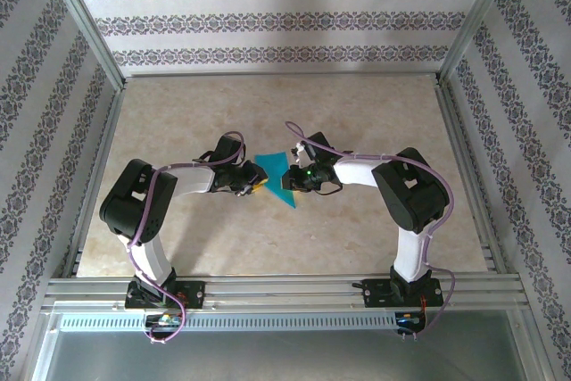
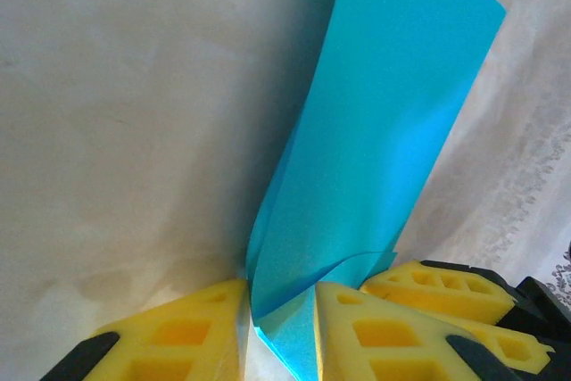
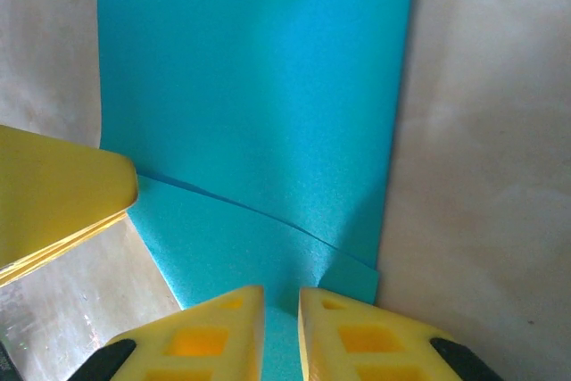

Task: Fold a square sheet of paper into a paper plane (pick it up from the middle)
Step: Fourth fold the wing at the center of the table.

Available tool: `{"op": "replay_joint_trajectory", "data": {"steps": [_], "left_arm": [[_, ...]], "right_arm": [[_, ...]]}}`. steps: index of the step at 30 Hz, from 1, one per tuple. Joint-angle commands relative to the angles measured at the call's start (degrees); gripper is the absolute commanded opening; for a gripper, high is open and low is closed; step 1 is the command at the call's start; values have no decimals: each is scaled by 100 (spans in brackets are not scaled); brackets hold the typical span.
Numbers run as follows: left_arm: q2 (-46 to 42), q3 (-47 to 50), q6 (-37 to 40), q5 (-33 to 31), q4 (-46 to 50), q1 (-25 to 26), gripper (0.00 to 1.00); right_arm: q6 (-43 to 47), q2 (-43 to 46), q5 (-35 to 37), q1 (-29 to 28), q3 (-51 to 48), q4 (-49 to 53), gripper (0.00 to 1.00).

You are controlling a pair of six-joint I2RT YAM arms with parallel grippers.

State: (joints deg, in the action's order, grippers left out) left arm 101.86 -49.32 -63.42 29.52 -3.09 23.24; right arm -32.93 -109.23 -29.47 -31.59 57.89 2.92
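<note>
Left pincer (image 1: 252, 187) sits low, just left of ctr on the worktop (image 1: 268, 104), tips aimed right into the sheet (image 1: 273, 175). In its wrist view the yellow fingers (image 2: 178, 336) stand a little apart w/ a loose teal fold rising btw them. Can't tell whether they actually nip the paper.

The sheet is mid-worktop, btw the two pincers. It's already creased into a smaller shape, w/ one flap lifted and a curved edge where the layers overlap.

Right pincer (image 1: 291, 178) is just right of the sheet, facing left. Its fingers (image 3: 357, 332) are nearly together, just over the sheet, and the teal runs away flat in front of them. A left-pincer finger shows at the left of that view, touching or just beside the paper's side.

Step in hand is prob. bringing a flap over and setting a crease. To do it well:
- Right side acts as anchor, so no slip and no tugging.
- Left side carries the flap over slowly, low to the worktop, w/ edges lined up before any press.
- Thin paper buckles if both arms pull or twist, so move one arm at a time.
- Press from the fold line outward, then let go gently so the crease doesn't spring back.
</note>
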Motion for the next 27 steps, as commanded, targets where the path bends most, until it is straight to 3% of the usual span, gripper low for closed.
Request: {"op": "replay_joint_trajectory", "data": {"steps": [1,10,27], "left_arm": [[-132,-52,244,67,-79,40,26],[-301,-121,546,-377,776,42,35],[41,-280,471,-32,291,42,26]], "right_arm": [[-30,-301,94,-16,-190,278,22],[-12,-300,100,4,-217,279,22],[-21,-344,82,-5,-217,276,21]]}}
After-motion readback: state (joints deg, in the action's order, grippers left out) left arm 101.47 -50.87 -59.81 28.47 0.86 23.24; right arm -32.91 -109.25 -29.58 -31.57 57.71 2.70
